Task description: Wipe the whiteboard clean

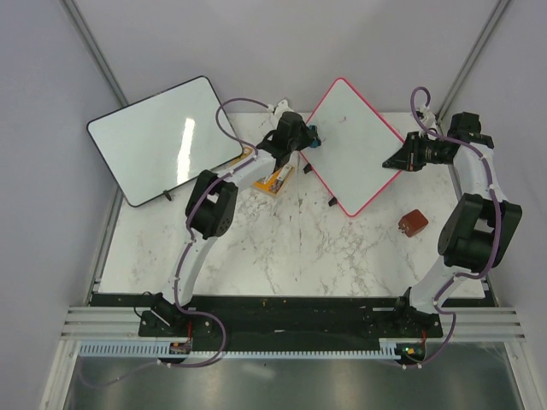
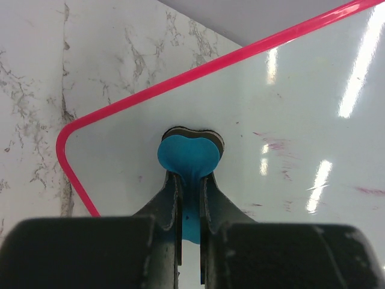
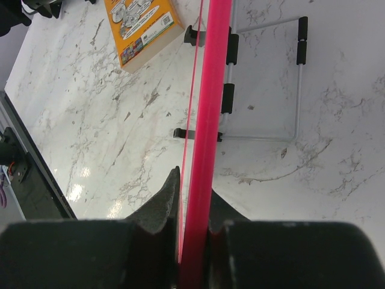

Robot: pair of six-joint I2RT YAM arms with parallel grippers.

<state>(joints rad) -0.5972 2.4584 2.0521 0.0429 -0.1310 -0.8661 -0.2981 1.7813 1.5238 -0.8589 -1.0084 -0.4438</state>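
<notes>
- marble table (image 1: pixel 282 248); it lies under the whiteboard (image 1: pixel 350 145); the whiteboard stands toward the far side, turned like a diamond from above, with faint red marks on its face
- black-framed board (image 1: pixel 162 141); well to the left of the whiteboard, tilted
- right gripper (image 3: pixel 195 198); jaws squeezed tight on the whiteboard's pink frame at its right corner
- left gripper (image 2: pixel 191 180); jaws almost closed, pinching a blue eraser (image 2: pixel 187 155); by the whiteboard's left corner
- orange box (image 1: pixel 278 181); just left of the whiteboard
- brown block (image 1: pixel 413 224); nearer than the whiteboard, to its right
- blue eraser; heart-shaped, touching the whiteboard's face

Pink-framed whiteboard (image 1: pixel 355 154), diamond-tilted, faintly smudged
</notes>
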